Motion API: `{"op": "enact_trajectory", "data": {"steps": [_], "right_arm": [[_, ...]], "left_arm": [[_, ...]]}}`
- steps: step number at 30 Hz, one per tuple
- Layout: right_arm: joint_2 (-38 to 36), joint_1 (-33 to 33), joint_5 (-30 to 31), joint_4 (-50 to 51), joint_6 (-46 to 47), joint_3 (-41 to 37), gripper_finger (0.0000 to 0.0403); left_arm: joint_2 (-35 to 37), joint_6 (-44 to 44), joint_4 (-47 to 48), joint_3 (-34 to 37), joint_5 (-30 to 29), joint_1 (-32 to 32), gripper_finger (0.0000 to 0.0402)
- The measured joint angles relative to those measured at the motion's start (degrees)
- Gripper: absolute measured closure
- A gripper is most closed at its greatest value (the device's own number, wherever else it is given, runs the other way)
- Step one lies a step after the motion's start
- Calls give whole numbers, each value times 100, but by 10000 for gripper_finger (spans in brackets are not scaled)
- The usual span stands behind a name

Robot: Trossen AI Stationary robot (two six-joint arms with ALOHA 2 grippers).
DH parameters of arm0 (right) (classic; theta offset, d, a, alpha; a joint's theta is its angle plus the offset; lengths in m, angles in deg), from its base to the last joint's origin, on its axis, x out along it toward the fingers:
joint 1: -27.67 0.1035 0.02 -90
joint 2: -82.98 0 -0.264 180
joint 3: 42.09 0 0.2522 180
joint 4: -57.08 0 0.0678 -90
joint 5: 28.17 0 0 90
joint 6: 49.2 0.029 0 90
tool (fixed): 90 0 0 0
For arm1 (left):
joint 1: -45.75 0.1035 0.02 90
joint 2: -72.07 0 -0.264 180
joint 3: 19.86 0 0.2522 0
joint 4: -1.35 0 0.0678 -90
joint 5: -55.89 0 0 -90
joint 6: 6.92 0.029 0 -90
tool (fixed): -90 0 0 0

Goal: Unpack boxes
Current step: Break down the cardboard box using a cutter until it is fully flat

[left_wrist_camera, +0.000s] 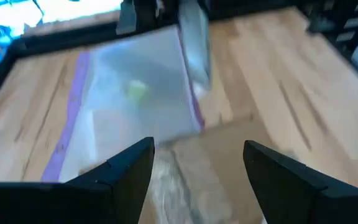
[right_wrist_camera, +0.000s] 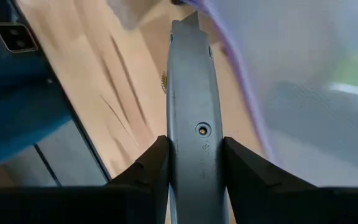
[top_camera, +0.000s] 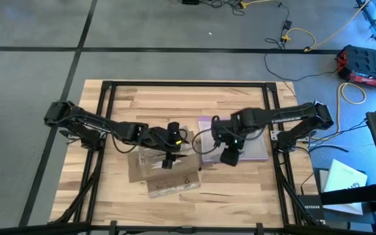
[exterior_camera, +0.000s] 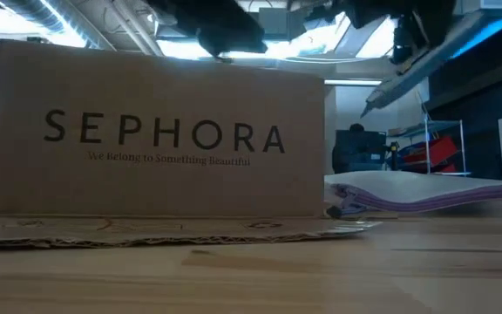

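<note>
The brown cardboard box [top_camera: 165, 175] lies near the table's middle. In the low view its side with black SEPHORA lettering [exterior_camera: 155, 131] stands upright, with flaps spread flat on the wood. My left gripper [left_wrist_camera: 197, 165] hovers open over the box's far part [top_camera: 169, 158], nothing between its fingers. My right gripper [top_camera: 229, 155] is shut on a grey knife-like tool [right_wrist_camera: 191, 93], above the near left corner of a clear plastic bag with a purple edge [top_camera: 250, 143]. The bag lies flat to the right of the box [exterior_camera: 425, 190]. My right gripper pinches the grey tool's handle [right_wrist_camera: 194, 140] between its two fingers, one on each opposite side. The tool runs along the fingers and sticks out well past their tips. It slants down toward the table, its tip [exterior_camera: 366, 111] in the air, clear of bag and box.
Black frame rails [top_camera: 106, 104] run along the table's far, left and right sides. Bare wood lies near the far edge and along the near edge. A red case [top_camera: 364, 65] and cables lie on the floor beyond the table's far right corner.
</note>
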State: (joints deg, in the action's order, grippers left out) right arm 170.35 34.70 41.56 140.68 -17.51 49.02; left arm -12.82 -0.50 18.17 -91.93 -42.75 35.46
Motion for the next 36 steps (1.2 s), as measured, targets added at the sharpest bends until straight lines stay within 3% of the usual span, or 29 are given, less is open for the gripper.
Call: {"op": "enact_trajectory", "data": {"steps": [10,17,21,27,31,36], "right_arm": [[-55,989,-82,-2260,1560,-1691,300],[-55,1025,234,-3161,1900,-2470,300],[-24,1038,99,-3686,1918,-2938,303],[-26,1036,100,-3787,1773,-3088,306],[-22,1026,102,-3631,1626,-2942,306],[-219,1016,175,-2486,1331,-2396,306]], "left_arm": [[156,-345,-137,-11,17,-52,166],[164,-253,85,-11,34,-84,166],[164,-282,108,-15,35,-87,166],[164,-313,69,-15,57,-162,166],[-41,212,-118,-26,207,-345,166],[-244,291,-471,-17,-151,-466,166]]}}
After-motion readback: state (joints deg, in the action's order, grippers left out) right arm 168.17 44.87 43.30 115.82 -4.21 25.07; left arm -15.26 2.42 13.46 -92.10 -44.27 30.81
